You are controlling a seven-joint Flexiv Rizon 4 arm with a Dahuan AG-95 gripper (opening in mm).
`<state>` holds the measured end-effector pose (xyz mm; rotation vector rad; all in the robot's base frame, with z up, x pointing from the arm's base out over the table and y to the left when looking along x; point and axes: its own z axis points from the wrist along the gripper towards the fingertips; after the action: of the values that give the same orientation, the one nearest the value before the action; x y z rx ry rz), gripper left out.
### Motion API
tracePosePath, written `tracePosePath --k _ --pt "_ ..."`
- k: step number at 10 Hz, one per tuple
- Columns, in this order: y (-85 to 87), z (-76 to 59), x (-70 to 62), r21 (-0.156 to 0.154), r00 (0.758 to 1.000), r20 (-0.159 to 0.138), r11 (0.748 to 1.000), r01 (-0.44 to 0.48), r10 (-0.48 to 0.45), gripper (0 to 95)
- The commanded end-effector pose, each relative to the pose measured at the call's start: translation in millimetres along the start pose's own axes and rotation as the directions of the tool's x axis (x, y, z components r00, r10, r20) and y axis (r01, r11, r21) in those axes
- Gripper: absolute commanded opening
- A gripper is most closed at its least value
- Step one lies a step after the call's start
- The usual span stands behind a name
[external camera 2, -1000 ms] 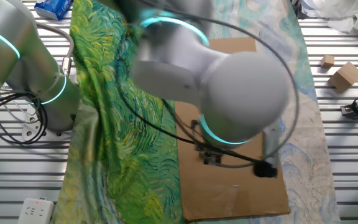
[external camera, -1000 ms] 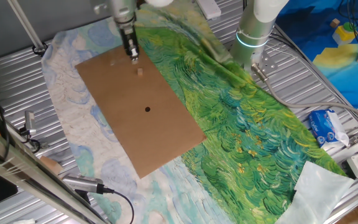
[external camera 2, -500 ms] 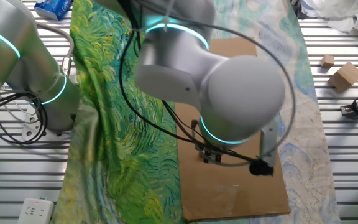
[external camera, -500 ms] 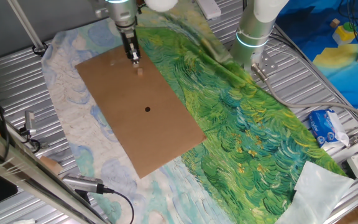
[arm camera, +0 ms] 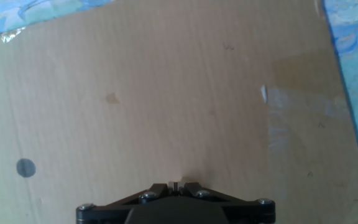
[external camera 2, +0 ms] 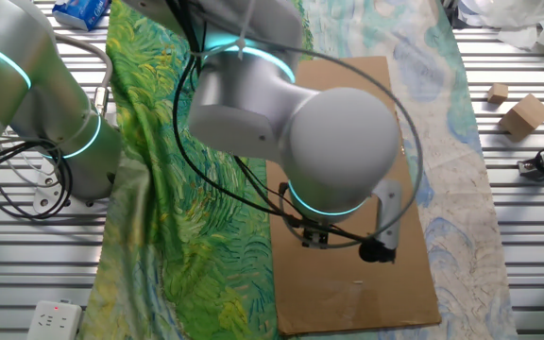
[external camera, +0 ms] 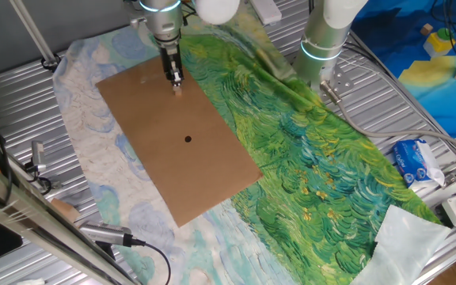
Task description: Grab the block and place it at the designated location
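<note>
Brown cardboard sheet (external camera: 176, 146) is laid over a printed cloth (external camera: 315, 158) on the ribbed metal counter (external camera: 6, 103). Black dot (external camera: 188, 139) is marked mid-sheet, also seen in the hand view (arm camera: 25, 167). Block (external camera: 178, 89) is seen at the hand (external camera: 176, 79) tips, well apart from the dot. Hand is pointed straight down; fingers look pressed close together, but contact with the block cannot be told. Sheet is largely hidden by the arm (external camera 2: 291, 142) in the other fixed view.

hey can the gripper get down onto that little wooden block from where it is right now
Probably yes. The gripper hangs right over the block on the cardboard sheet, and nothing else lies near it. The fingers are closed and must be spread to straddle it.
</note>
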<state>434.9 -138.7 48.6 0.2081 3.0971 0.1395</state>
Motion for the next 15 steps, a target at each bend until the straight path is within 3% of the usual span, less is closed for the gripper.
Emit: tracePosePath --k 1,3,6,7,9,10,15 --pt "-0.3 1.6 0.5 0.002 1.000 0.002 1.000 -0.001 0.001 0.0" --pt "-0.6 1.9 0.5 0.028 1.000 0.012 1.000 -0.002 0.002 0.0" --pt "-1.7 1.6 0.3 0.039 1.000 0.014 0.999 0.005 -0.006 0.0" --pt "-2.6 1.3 0.1 0.040 1.000 0.014 0.999 0.010 -0.010 19.0" --pt "-3.9 0.9 -0.2 0.043 1.000 0.015 0.999 0.014 -0.015 19.0" --pt "-5.7 0.3 -0.6 0.045 1.000 0.019 0.999 0.018 -0.019 38.0" --pt "-8.1 5.1 0.2 0.052 0.999 0.028 0.998 0.026 -0.028 38.0"
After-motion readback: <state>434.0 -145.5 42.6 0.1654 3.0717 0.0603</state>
